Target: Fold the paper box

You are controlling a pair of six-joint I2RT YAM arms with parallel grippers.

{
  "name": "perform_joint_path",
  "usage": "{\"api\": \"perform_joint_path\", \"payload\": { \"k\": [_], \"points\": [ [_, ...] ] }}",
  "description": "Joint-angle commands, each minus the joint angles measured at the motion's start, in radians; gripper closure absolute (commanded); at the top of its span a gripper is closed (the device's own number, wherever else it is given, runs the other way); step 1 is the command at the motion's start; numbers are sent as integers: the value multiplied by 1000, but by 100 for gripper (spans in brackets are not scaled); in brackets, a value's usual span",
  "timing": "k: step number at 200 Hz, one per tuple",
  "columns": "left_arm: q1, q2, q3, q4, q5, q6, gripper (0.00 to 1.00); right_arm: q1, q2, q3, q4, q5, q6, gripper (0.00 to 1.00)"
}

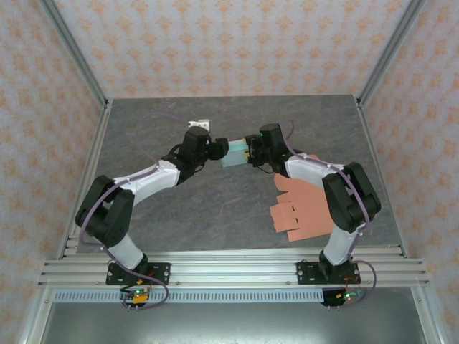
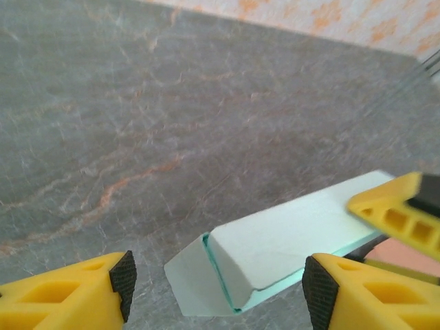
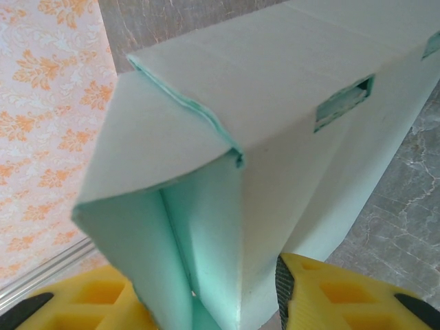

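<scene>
A pale green paper box sits over the middle of a grey stone-patterned table, with two robot arms reaching it from opposite sides. Whether the box rests on the table or is lifted clear of it cannot be told.

The right gripper holds the box's right end. Its wrist camera shows its yellow fingers on either side of the box's lower part, jaws partly closed onto the card. The same view shows the box close up. One end stands open with a flap folded across the top and a deeper green inside. A small rectangular slot is cut in the side wall just below the top edge.

The left gripper is at the box's left end, jaws wide and holding nothing. Its wrist camera shows its black pads standing well apart with the box's folded end between them. One pad is clear of the box, the other just beside it.

Flat salmon-coloured sheets lie right of the box, nearer the arm bases and partly under the right arm. A small white object sits beyond the box to its left. Walls with an orange floral pattern rise behind the box
</scene>
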Motion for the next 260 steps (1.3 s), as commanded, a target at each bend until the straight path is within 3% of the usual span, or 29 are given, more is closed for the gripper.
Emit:
{"api": "perform_joint_path", "payload": {
  "k": [1,39,70,96,128,172,190,208,229,260],
  "points": [
    [-4,48,2,-4,39,-7,34,-2,43,0,-107,-14,-29,54],
    [-3,91,-97,52,12,-34,36,-6,49,5,-111,-33,-32,53],
    [-3,99,-134,27,-43,-38,38,-36,50,15,-62,-76,-28,44],
    [-2,112,-140,10,-71,-31,38,-81,10,84,-127,-117,-152,38],
    [-3,113,-130,9,-71,-38,39,-107,-35,156,-242,-121,-274,37],
    [2,36,-109,-26,-87,-26,38,-107,-16,73,-186,-102,-224,45],
    [15,-20,-106,-49,-88,-48,37,-112,14,26,-187,-51,-269,52],
    [29,-55,-89,-53,-67,-48,35,-122,67,-17,-115,-81,-265,61],
    [32,-54,-28,-81,-24,-22,35,-116,91,-10,-106,-101,-256,61],
    [34,-26,-11,4,-9,-71,34,-120,90,15,-133,-98,-276,60]
  ]
}}
